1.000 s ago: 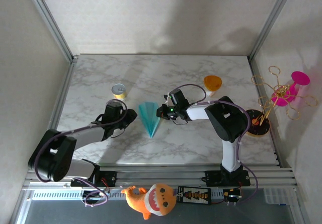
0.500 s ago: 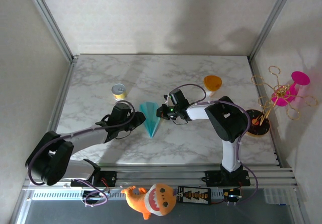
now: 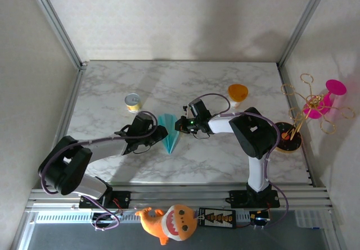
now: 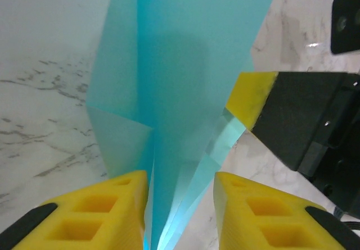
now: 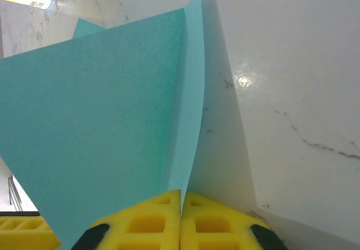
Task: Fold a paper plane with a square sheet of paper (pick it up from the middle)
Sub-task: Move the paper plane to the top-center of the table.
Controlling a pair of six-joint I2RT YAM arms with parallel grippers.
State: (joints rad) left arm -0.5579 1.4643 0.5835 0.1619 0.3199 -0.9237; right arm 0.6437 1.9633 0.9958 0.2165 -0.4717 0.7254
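1. Paper plane (image 3: 168, 135): a teal dart at the centre of the frame on the marble bench (image 3: 225, 160), with its point toward the lower edge.
2. Right tool (image 3: 179, 125): at the plane's right edge. In the wrist view the yellow fingers (image 5: 140, 222) meet with no gap, pinching a paper fold.
3. Left tool (image 3: 161, 133): at the plane's left edge. Its fingers (image 4: 112, 210) stand narrowly apart, with folded layers running between them unclamped.
4. Yellow can (image 3: 133, 101), upper left of the plane, and orange cup (image 3: 237, 92), upper right: both well apart from the plane.
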